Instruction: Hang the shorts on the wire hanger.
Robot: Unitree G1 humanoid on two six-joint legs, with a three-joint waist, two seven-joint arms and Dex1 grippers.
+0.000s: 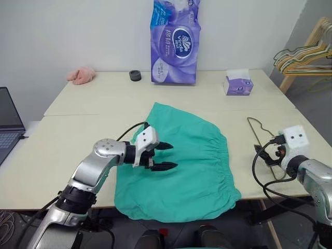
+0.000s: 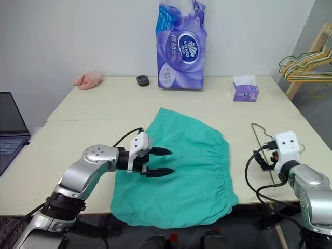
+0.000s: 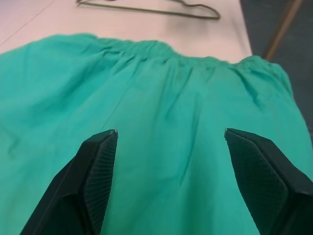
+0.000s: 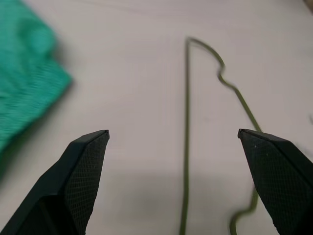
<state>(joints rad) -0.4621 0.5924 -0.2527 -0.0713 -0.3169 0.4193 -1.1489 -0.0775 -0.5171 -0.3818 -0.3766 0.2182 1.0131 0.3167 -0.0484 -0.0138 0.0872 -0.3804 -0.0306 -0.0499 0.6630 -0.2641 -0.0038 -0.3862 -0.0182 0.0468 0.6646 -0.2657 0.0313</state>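
Note:
The teal-green shorts (image 1: 187, 166) lie flat on the table, their gathered waistband (image 1: 226, 155) toward the right and the lower edge drooping over the table's front edge. My left gripper (image 1: 175, 155) hovers just over the left part of the shorts, pointing right, open with nothing between its fingers (image 3: 100, 166). The wire hanger (image 1: 257, 132) lies flat on the table to the right of the shorts, apart from them. My right gripper (image 4: 172, 132) is above the hanger's (image 4: 186, 122) wire, open and empty, with a corner of the shorts (image 4: 24, 93) off to one side.
At the back of the cream table (image 1: 78, 140) stand a tall purple tissue pack (image 1: 175, 41) and a small tissue box (image 1: 238, 83), with a pink cloth lump (image 1: 80, 75) and a black ring (image 1: 135, 75). A laptop (image 1: 8, 124) sits far left. A hanger rack (image 1: 306, 54) stands far right.

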